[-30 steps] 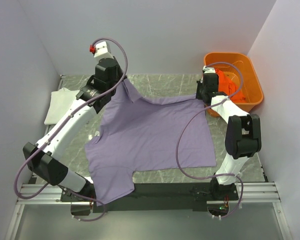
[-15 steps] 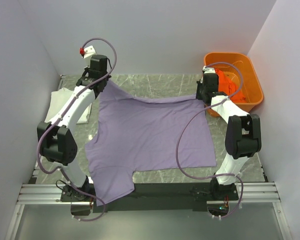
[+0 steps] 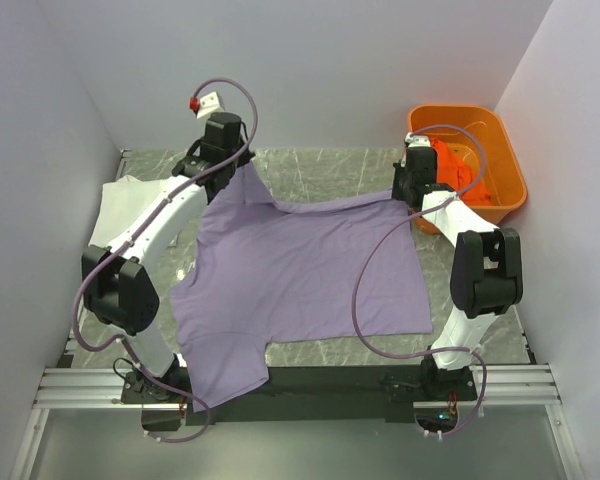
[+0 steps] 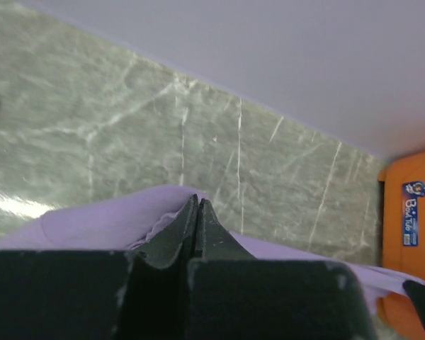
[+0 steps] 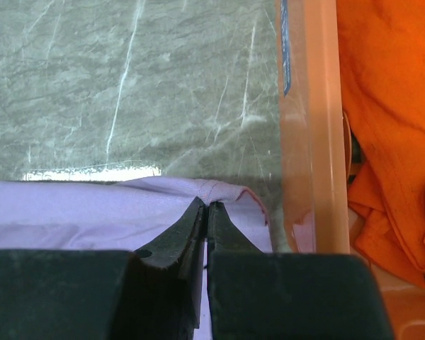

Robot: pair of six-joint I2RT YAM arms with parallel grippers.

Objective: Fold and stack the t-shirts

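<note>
The lavender t-shirt [image 3: 300, 270] lies spread over the middle of the table, with only its near-left sleeve hanging over the front edge. My left gripper [image 3: 242, 172] is shut on its far-left corner and holds that corner lifted; in the left wrist view the cloth [image 4: 106, 219] bunches round the closed fingertips [image 4: 197, 202]. My right gripper [image 3: 408, 198] is shut on the far-right corner, where the hem [image 5: 227, 190] folds over the tips [image 5: 207, 205]. A white t-shirt [image 3: 120, 205] lies at the table's left edge. An orange t-shirt [image 3: 462, 170] [image 5: 389, 106] is crumpled in the tub.
The orange plastic tub [image 3: 460, 110] stands at the far right corner, and its wall [image 5: 308, 127] is just right of my right gripper. Bare marble table [image 3: 330, 165] lies beyond the shirt's far edge. Grey walls close in the left, back and right sides.
The left gripper swung left with its corner half a second ago and has come back to the right, so the far edge sags again. The left elbow stands lower than a second ago. The right arm is still.
</note>
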